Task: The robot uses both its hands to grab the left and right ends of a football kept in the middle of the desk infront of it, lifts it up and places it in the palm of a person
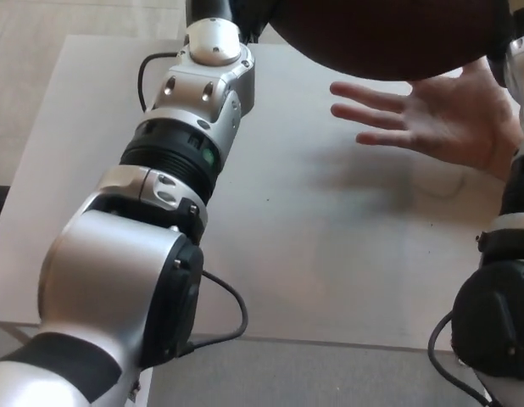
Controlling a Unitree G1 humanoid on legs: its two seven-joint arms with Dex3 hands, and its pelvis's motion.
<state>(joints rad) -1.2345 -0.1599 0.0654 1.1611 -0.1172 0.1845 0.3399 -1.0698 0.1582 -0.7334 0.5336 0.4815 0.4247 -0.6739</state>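
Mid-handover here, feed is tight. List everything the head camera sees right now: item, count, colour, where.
football: one, dark brown, top of the picture, raised above the desk, partly cut off by the edge
desk: one, white, fills the middle of the picture
floor: pale, upper left beyond the desk; grey strip along the bottom edge
cables: three, black, two looping off the left arm, near its wrist and near the desk's front edge, one off the right arm at lower right
person's hand: one, palm up, fingers spread, right of centre, just under the football
left arm: one, silver and black, running from bottom left up to the ball
left hand: black, mostly out of frame at the ball's left end
right arm: silver and black, along the right edge; its hand barely shows
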